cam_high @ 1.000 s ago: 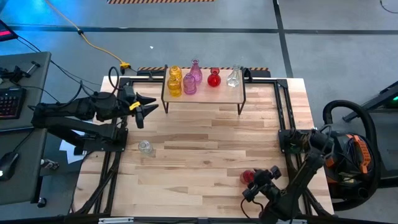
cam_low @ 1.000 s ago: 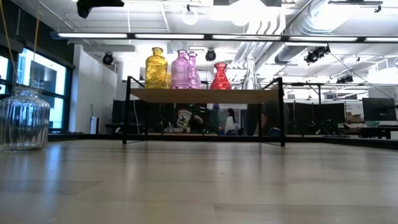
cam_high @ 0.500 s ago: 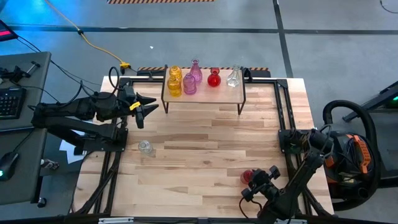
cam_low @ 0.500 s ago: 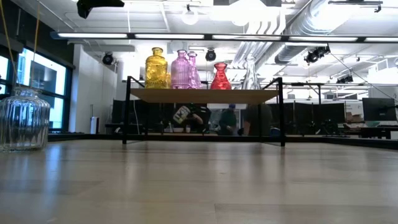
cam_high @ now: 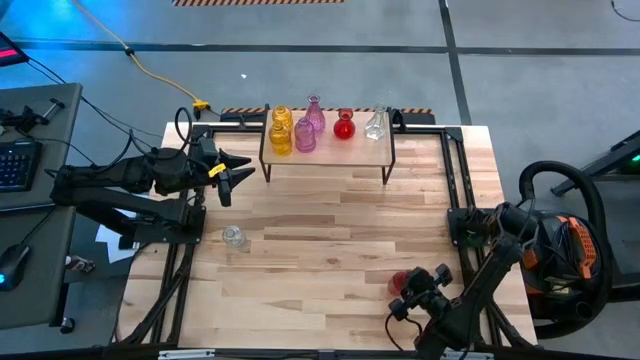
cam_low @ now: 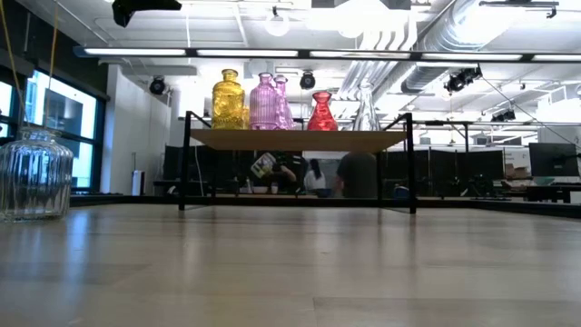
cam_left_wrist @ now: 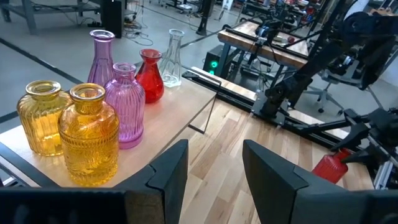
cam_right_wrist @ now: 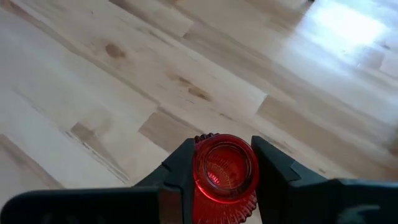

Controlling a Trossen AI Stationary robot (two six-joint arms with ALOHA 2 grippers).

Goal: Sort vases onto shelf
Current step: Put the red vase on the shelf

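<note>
shelf (cam_high: 328,152) at the table's far edge carrying six vases, two yellow, two pink, one red, one clear, another clear vase (cam_high: 233,237) on the table, right gripper (cam_right_wrist: 225,163) clamped round a red vase (cam_right_wrist: 225,169), left gripper (cam_left_wrist: 214,165) open, empty

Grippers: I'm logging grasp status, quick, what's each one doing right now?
Left gripper: open, holding nothing, beside the shelf.
Right gripper: shut on the red vase, near the table's front edge.

A light butcher-block worktop (cam_high: 330,230) stands on grey floor. Off its left edge sits a dark desk (cam_high: 25,215) with a keyboard (cam_high: 14,165). A yellow cable (cam_high: 150,70) trails beyond the far-left corner. People (cam_low: 359,174) show beyond the far edge.
</note>
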